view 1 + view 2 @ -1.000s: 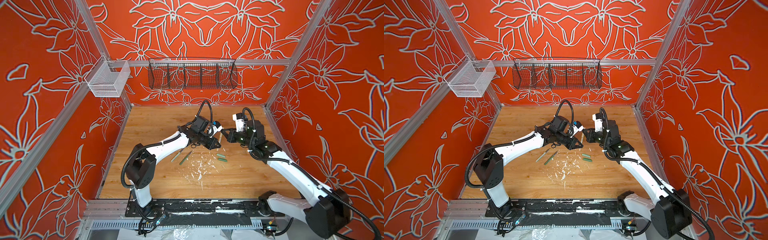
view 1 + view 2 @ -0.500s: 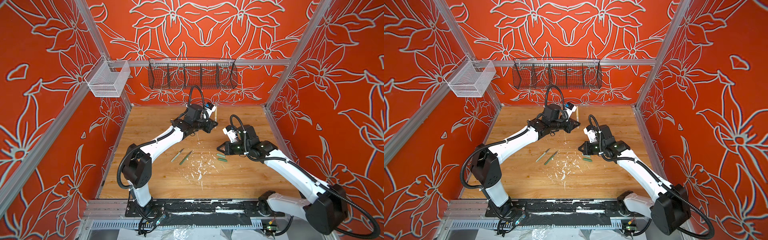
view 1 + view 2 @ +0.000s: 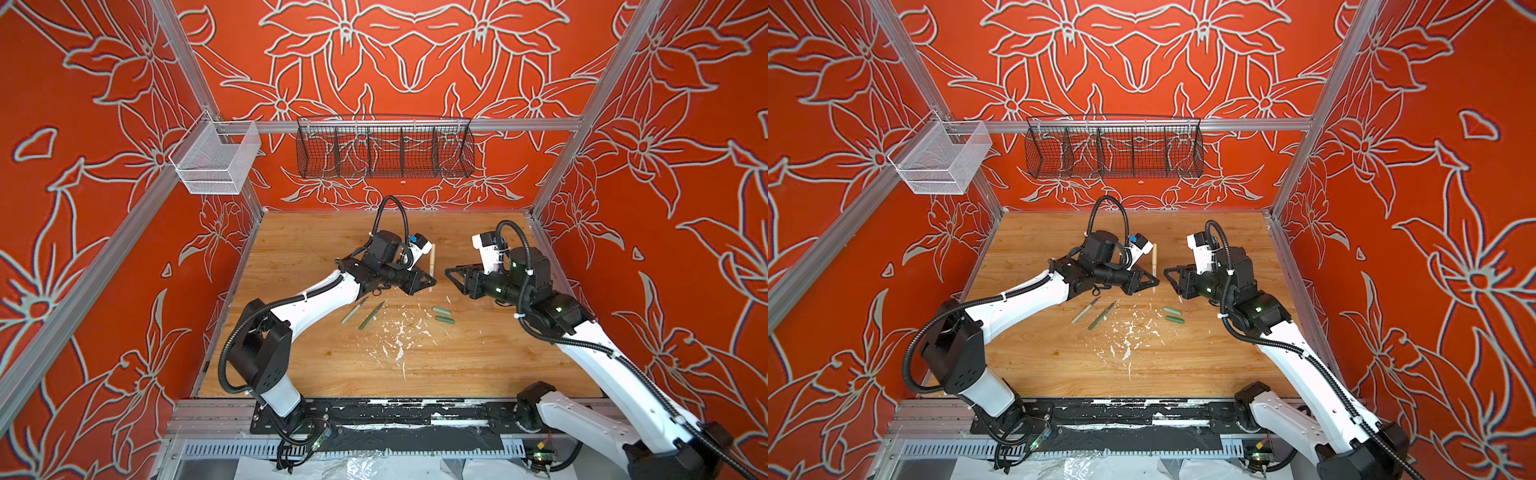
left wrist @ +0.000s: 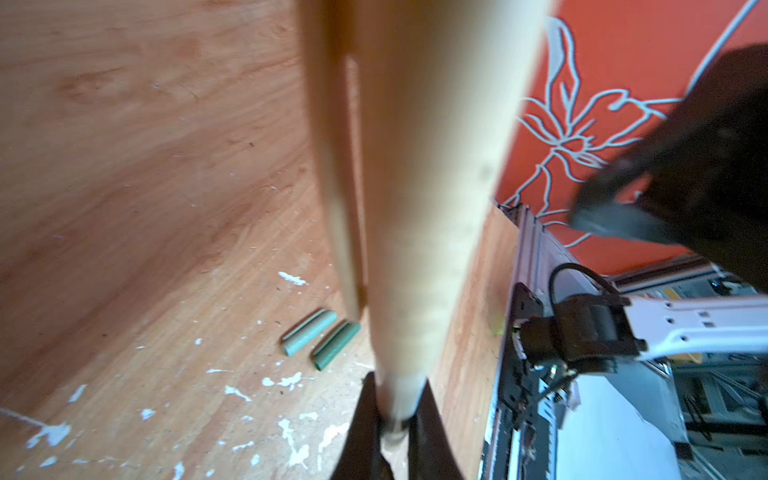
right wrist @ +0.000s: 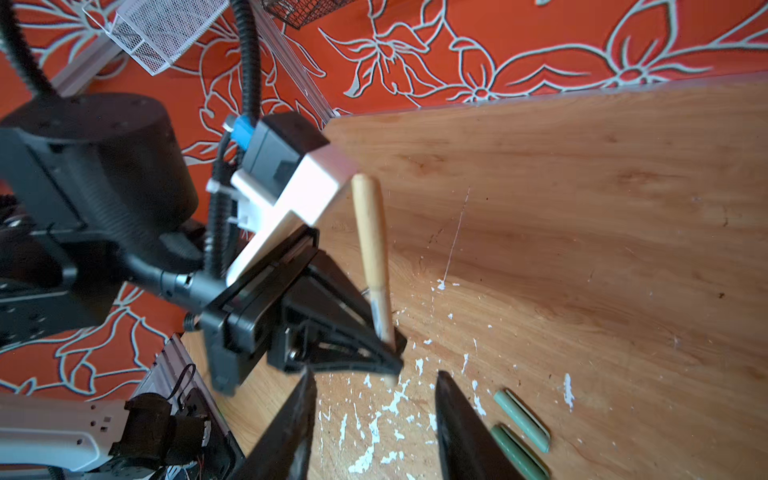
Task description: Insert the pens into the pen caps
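Left claw (image 3: 431,284) clamped on slim tan pen (image 3: 432,258), upright; right claw (image 3: 452,277) parted, empty. Stubby green caps (image 3: 441,310) lie on grainy counter (image 3: 332,361).

Left gripper (image 3: 431,283) jaws clamped, right gripper (image 3: 451,279) jaws parted, tips facing

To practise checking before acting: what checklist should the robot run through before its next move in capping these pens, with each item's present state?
1. The left pincer is shut on the tan pen, which it holds upright: ok.
2. The tan cap is fully seated on it: cannot tell.
3. The right pincer is open, empty and clear of the tan pen: ok.
4. The pale green pen and dark green pen lie loose, uncapped, side by side: ok.
5. The pale green cap and dark green cap lie loose, apart from those pens: ok.
6. All three pens capped: not ok.
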### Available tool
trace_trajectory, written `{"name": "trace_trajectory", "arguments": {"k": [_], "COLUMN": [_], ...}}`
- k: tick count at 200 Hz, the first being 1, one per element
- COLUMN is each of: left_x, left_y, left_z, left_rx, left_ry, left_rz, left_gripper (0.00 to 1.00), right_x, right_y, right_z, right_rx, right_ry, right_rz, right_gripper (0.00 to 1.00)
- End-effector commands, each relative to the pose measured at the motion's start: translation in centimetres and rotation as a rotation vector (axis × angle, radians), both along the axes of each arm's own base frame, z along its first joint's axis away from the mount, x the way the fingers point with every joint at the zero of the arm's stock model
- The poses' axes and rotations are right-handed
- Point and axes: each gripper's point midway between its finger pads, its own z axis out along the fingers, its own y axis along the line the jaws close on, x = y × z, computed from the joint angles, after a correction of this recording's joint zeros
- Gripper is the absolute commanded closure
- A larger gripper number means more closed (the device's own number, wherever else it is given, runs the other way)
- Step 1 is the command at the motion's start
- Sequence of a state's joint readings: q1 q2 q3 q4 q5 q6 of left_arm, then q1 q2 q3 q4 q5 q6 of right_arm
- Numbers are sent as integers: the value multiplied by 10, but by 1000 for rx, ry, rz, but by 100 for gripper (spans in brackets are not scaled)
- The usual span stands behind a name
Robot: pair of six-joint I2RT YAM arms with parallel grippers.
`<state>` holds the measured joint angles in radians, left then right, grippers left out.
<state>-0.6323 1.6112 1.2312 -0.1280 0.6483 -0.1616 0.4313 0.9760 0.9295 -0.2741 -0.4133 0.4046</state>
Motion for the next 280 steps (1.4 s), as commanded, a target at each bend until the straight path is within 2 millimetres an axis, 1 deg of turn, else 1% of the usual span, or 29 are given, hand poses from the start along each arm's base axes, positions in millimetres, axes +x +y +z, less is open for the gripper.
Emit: {"name": "trace_trajectory", "arguments": {"k": [1,22,36,66,105,147,172,192,217,226,232,236,239,251,269,280], "left_x": [-20,-25,-26,-24,-23,-22,-22,-23,-22,-22,-21,-21,-20,-20,-19,-18], "left_y": [-5,-8,-9,-13,-17,-18,-20,-21,-22,-21,-21,-21,-21,-20,-16,-13], "left_z": [27,31,31,28,32,35,34,32,30,31,32,34,34,34,32,29], "left_rx": [-75,-98,-99,-92,-96,-93,-91,-88,-80,-80,-80,-82,-81,-80,-60,-38], "left_ry": [-23,-13,-10,3,-8,-20,-13,-10,-5,-6,-9,-13,-15,-20,-23,-19], "left_rz": [-74,-97,-102,-112,-119,-120,-128,-133,-123,-117,-113,-110,-108,-104,-83,-64], "left_gripper": [100,100,100,100,100,100,100,100,100,100,86,73,68,61,42,34], "right_x": [3,3,3,1,7,9,11,12,11,12,12,13,13,14,16,18], "right_y": [11,20,21,25,26,33,31,29,29,29,29,28,27,25,17,12], "right_z": [2,5,4,9,-2,-5,-6,-4,-6,-7,-7,-8,-8,-5,1,4], "right_rx": [54,104,105,141,114,128,126,124,122,121,119,114,111,97,61,21], "right_ry": [-15,-16,-13,-32,-2,15,10,-1,12,18,22,27,28,23,12,4], "right_rz": [47,87,92,113,107,136,122,108,108,107,103,96,93,80,40,22], "right_gripper": [53,54,55,57,60,64,76,82,90,95,98,100,100,100,100,100]}}
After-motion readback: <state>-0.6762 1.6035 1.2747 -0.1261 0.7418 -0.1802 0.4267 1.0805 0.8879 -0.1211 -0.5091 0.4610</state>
